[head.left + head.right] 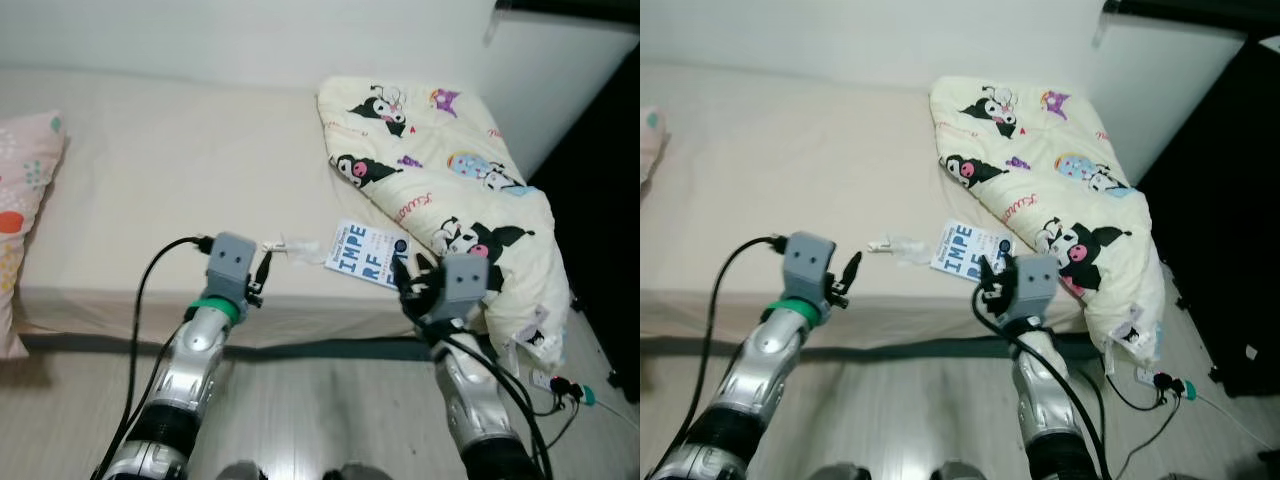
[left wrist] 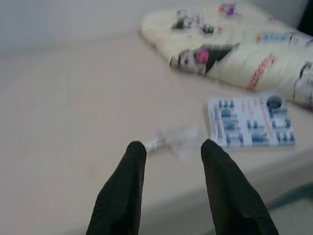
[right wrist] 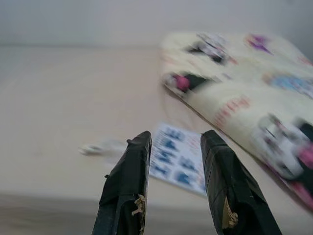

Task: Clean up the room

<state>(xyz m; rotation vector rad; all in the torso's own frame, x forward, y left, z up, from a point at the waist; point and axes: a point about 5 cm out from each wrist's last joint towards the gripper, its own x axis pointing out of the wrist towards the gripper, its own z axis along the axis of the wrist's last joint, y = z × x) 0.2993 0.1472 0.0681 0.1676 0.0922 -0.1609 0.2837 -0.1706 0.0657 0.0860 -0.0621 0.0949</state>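
Both grippers poised at the bed edge, fingers spread, nothing held

The clear wrapper (image 1: 297, 247) and printed card (image 1: 366, 253) lie near the front edge of the bed (image 1: 160, 170), card beside the quilt (image 1: 450, 180); both look light and thin, only the wrapper limp, best pinched at a raised edge. Left gripper (image 2: 168, 147) aims at the wrapper, right gripper (image 3: 176, 139) at the card; head views add the pillow (image 1: 25, 190) and floor cable (image 1: 560, 385)

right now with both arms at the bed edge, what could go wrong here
The clear wrapper is thin and flat, so the open left end effector could slip off it or pinch the sheet. The booklet lies flat near the mattress edge, and the right end effector might nudge it onto the floor. The cable near the robot's feet could snag a step.
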